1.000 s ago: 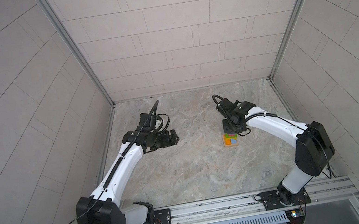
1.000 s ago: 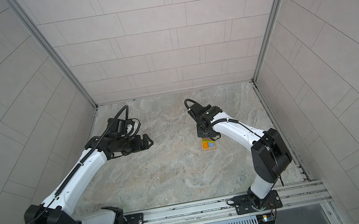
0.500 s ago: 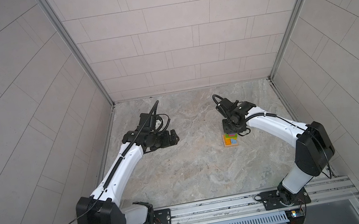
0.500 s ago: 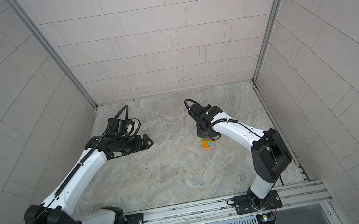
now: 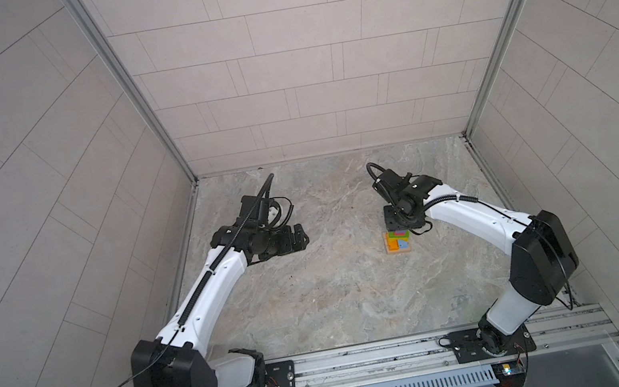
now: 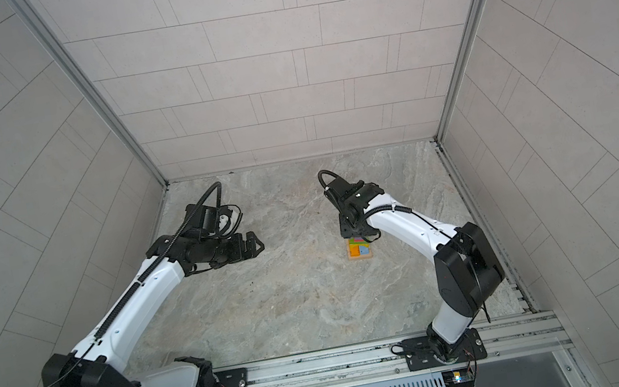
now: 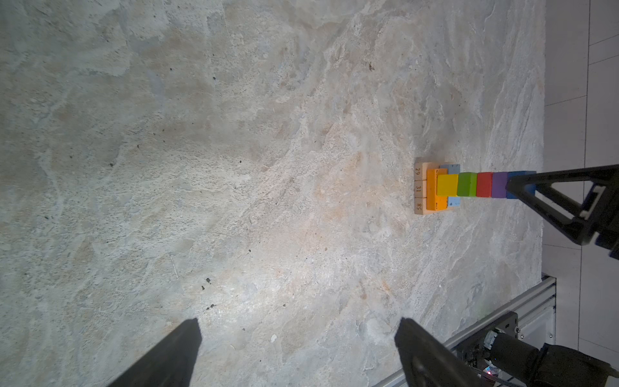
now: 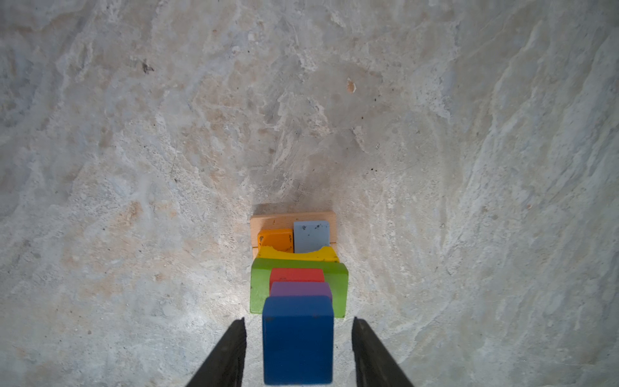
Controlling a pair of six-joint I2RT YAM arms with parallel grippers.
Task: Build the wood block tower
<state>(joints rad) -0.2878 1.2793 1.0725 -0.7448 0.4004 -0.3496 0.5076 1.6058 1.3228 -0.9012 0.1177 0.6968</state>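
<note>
Tower: your wood block tower (image 5: pixel 397 244) stands on the table (image 5: pixel 338 303), 3 o'clock of centre.
Right gripper (image 8: pixel 298 321): jaws apart, flanking the top dark-blue cube (image 8: pixel 297 338), gaps on both sides.
Left gripper (image 7: pixel 298 321): jaws wide apart, empty, 9 o'clock.
Obstruction: right wrist (image 5: pixel 406 204) hides the upper blocks in both top views.

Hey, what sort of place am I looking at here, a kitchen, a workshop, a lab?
Most likely a robot lab test booth: two white robot arms mounted on a metal rail, plain panelled walls closing in a stone-patterned table, and only a small block tower on it.
</note>
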